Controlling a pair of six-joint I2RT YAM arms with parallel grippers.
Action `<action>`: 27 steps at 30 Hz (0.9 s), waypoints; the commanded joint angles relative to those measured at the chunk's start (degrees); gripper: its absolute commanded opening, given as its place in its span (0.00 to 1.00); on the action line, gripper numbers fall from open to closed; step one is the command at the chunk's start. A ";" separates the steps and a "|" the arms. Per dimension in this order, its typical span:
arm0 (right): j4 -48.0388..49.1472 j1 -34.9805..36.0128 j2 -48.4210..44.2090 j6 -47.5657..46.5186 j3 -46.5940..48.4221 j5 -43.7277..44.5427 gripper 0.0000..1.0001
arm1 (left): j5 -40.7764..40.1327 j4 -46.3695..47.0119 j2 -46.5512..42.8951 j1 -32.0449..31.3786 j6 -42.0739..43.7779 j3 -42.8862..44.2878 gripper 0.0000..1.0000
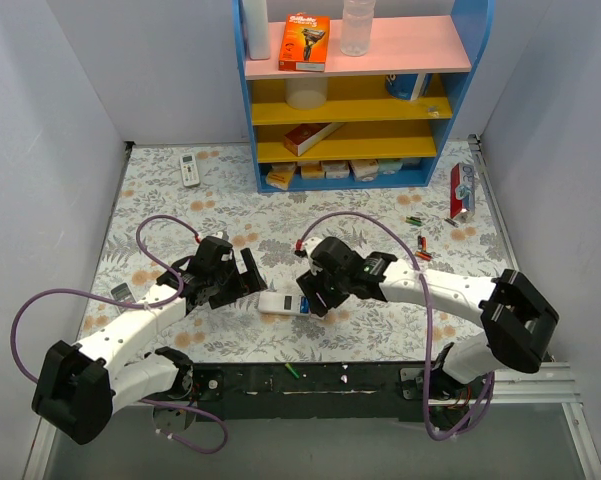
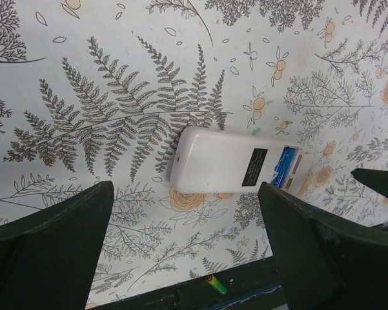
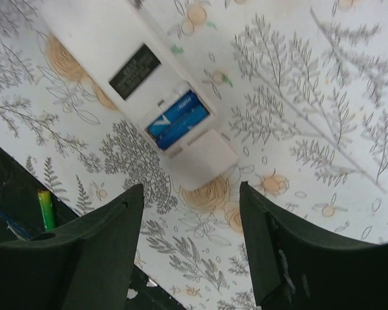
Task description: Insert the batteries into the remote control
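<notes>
The remote control [image 1: 278,302] lies back-up on the floral cloth between my two grippers. Its white back [image 2: 219,166] carries a black label, and its recess holds two blue batteries [image 3: 177,117] side by side. A white cover piece [image 3: 203,155] sits at the recess end, touching the body. My left gripper [image 1: 242,283] hovers just left of it, open and empty [image 2: 186,194]. The right gripper [image 1: 315,300] stands over the recess end, also open with nothing between its fingers [image 3: 192,190]. A green battery [image 1: 292,371] rests on the black base rail [image 2: 215,284].
Several loose batteries [image 1: 420,245] lie on the cloth at the right. An all-white remote [image 1: 189,168] sits at the back left. A blue shelf unit [image 1: 460,95] with boxes stands at the back, and a red package [image 1: 462,188] lies to its right. Grey walls close both sides.
</notes>
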 commanded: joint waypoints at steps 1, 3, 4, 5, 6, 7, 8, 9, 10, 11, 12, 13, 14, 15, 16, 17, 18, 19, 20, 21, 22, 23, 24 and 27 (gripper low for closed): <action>3.13 -0.21 -4.33 4.02 -5.49 -2.45 0.68 | 0.77 -0.52 0.35 -0.19 0.69 0.50 0.96; 6.82 -0.21 -6.60 -0.47 -9.16 -2.38 0.69 | 1.03 -0.70 0.44 -0.19 0.78 0.41 0.96; 8.05 -0.21 -7.49 -6.15 -10.41 -2.12 0.70 | 1.03 -0.96 0.35 -0.19 0.87 0.50 0.96; 9.46 -0.30 -8.45 -8.90 -11.73 -1.94 0.70 | 1.03 -1.13 0.35 -0.19 0.96 0.59 0.96; 12.00 -0.30 -10.12 -11.45 -13.31 -1.42 0.70 | 1.03 -1.31 0.18 -0.19 0.96 0.59 0.96; 13.41 -0.47 -10.92 -14.52 -15.58 -1.41 0.71 | 0.95 -1.66 -0.17 -0.19 0.96 0.59 0.96; 14.65 -1.00 -11.53 -18.82 -16.82 -1.41 0.71 | 0.95 -1.92 -0.35 -0.10 0.96 0.67 0.96; 16.66 -1.44 -12.41 -20.95 -17.71 -2.63 0.71 | 0.86 -2.19 -0.53 -0.19 0.96 0.76 0.96; 17.37 -1.96 -12.51 -22.54 -18.85 -3.86 0.72 | 0.95 -2.54 -0.96 -0.19 0.96 0.94 0.96; 18.08 -3.01 -12.51 -25.25 -19.29 -5.35 0.73 | 0.77 -2.72 -1.14 -0.19 0.87 0.94 0.96; 18.78 -3.46 -12.25 -26.23 -19.56 -7.80 0.74 | 0.77 -2.98 -1.40 -0.19 0.78 0.85 0.96; 19.83 -3.81 -12.07 -27.03 -19.91 -9.05 0.74 | 0.68 -3.33 -1.58 -0.10 0.69 0.85 0.96; 19.49 -4.42 -11.55 -27.90 -19.65 -9.93 0.78 | 0.68 -3.59 -2.11 -0.19 0.43 0.85 0.96; 18.62 -4.60 -10.58 -29.91 -19.13 -11.42 0.78 | 0.60 -3.86 -2.37 -0.19 0.43 0.94 0.96; 18.53 -4.95 -10.05 -30.89 -19.04 -12.21 0.79 | 0.42 -4.38 -2.64 -0.19 0.26 0.94 0.96; 18.35 -5.48 -9.70 -31.51 -18.86 -12.92 0.79 | 0.33 -4.56 -3.16 -0.19 -0.01 1.03 0.96; 18.09 -5.74 -8.74 -32.47 -18.51 -14.58 0.79 | 0.24 -4.83 -3.43 -0.10 -0.10 0.94 0.96; 17.74 -6.01 -8.47 -33.01 -18.33 -15.46 0.80 | -0.02 -5.26 -3.69 -0.19 -0.19 1.20 0.96; 17.39 -6.18 -8.12 -33.36 -18.16 -16.26 0.80 | -0.11 -5.62 -3.87 -0.19 -0.10 1.38 0.96; 17.21 -6.19 -7.50 -33.71 -17.81 -16.70 0.81 | -0.28 -5.88 -4.22 -0.19 -0.27 1.47 0.96; 17.12 -6.27 -7.15 -34.24 -17.63 -17.14 0.81 | -0.37 -6.23 -4.31 -0.19 -0.36 1.38 0.96; 16.68 -6.27 -6.80 -34.50 -17.54 -17.14 0.81 | -0.55 -6.23 -4.48 -0.19 -0.45 1.38 0.96; 16.59 -6.19 -6.01 -34.77 -17.45 -17.06 0.81 | -0.55 -6.41 -4.57 -0.19 -0.45 1.55 0.96; 17.03 -6.27 -4.87 -35.47 -17.37 -16.44 0.81 | -0.63 -6.41 -4.57 -0.19 -0.63 1.47 0.96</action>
